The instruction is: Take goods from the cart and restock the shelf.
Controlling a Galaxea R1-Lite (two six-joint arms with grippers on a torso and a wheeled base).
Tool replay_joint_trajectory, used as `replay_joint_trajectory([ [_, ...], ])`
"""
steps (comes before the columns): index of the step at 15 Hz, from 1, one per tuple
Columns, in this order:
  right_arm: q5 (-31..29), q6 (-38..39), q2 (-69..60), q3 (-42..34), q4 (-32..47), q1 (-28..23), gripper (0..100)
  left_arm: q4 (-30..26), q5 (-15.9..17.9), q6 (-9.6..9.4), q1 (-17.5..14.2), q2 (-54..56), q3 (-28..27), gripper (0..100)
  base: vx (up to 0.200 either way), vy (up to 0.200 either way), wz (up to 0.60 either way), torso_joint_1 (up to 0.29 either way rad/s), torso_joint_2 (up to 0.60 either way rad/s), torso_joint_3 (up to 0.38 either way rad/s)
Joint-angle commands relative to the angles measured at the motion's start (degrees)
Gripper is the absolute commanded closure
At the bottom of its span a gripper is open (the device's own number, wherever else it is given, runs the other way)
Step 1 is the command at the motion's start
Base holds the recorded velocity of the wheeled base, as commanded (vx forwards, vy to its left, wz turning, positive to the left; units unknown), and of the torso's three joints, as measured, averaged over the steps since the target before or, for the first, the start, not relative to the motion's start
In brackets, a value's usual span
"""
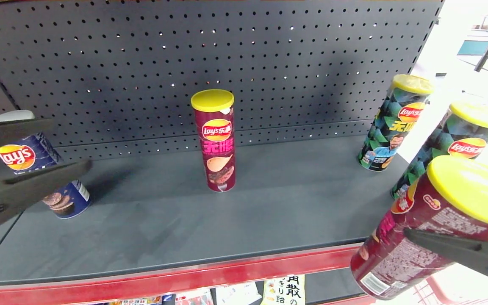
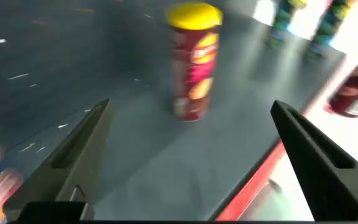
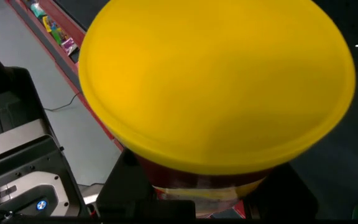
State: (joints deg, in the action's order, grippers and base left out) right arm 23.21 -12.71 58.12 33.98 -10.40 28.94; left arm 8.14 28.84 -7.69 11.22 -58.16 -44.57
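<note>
Left gripper (image 1: 69, 144), jaws spread and empty, sits by the upright blue can (image 1: 23, 156) at the left end of the shelf (image 1: 290, 199). A red can (image 1: 218, 140) stands mid-shelf, and two green cans (image 1: 390, 123) stand at the right end. Right gripper (image 1: 430, 237) clamps a second red can (image 1: 439, 207), tilted, lid uppermost, off the front lip. Bare deck lies forward-left of it.

A shop: a pegboard-backed shelf (image 1: 290, 199) holds upright chip cans (image 1: 217, 144).
</note>
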Motion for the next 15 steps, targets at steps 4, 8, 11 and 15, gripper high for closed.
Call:
replay_joint_trajectory([
  [4,0.08,0.06,0.67,0.74,-0.06,0.33,100,1.09,3.68,-6.11,6.01,-22.43,-7.46,0,0.000,0.000,0.00,0.000,0.00,0.000],
  [8,0.96,0.15,1.20,1.18,-0.06,1.65,100,1.09,4.03,-7.69,6.45,-29.91,-13.97,0,0.000,0.000,0.00,0.000,0.00,0.000],
  [11,0.96,0.23,1.82,1.18,-0.06,1.73,100,1.09,4.99,-7.86,6.45,-32.98,-16.08,0,0.000,0.000,0.00,0.000,0.00,0.000],
  [15,0.96,0.32,1.90,1.09,-0.06,1.65,100,5.92,6.49,-8.74,6.45,-38.96,-18.89,0,0.000,0.000,0.00,0.000,0.00,0.000],
])
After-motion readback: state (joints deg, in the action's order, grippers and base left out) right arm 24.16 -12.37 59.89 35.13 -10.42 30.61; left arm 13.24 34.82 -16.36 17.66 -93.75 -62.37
